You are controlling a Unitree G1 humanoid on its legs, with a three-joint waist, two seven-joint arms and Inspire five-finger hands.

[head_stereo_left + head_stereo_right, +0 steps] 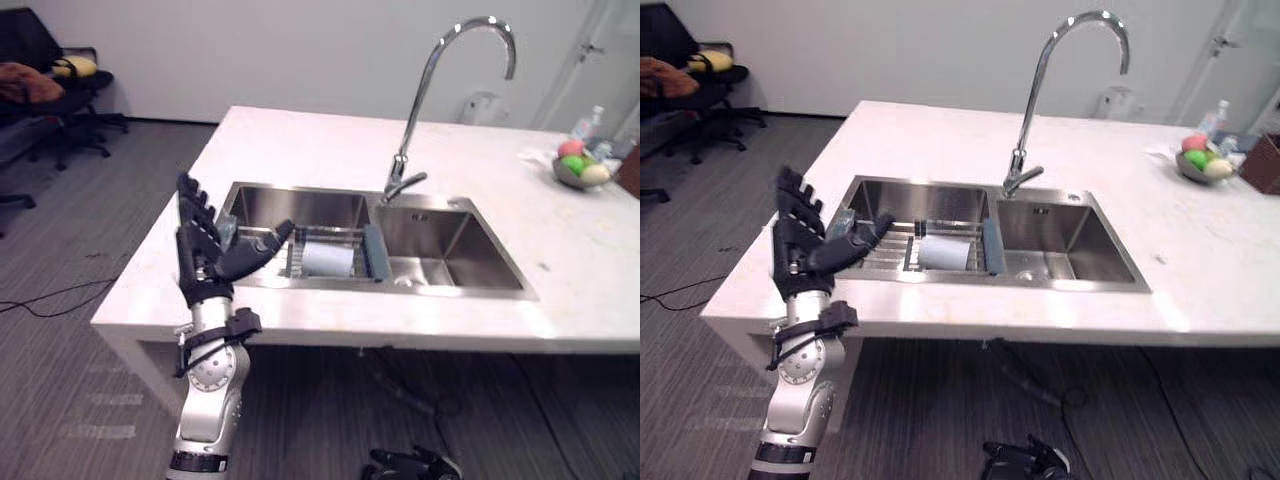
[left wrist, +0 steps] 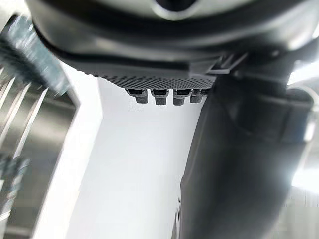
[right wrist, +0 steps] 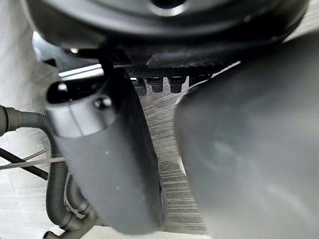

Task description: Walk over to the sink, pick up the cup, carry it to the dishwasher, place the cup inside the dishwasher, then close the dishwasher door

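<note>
Cup [image 1: 325,259] lies on its side in the left basin of the sink [image 1: 300,208], long axis roughly left-right — mouth direction indiscernible. Left hand [image 1: 200,252] raised at the basin's edge: fingers straight, spread, empty. Right hand [image 1: 415,466] hangs low — fingers relaxed, empty.

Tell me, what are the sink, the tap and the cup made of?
The sink looks like brushed steel: grey, with soft reflections on its walls. The tap seems polished metal, mirror-bright with sharp glints. The cup, lying on the rack in the left basin, is pale and matte, maybe plastic or ceramic; hard to tell.
</note>
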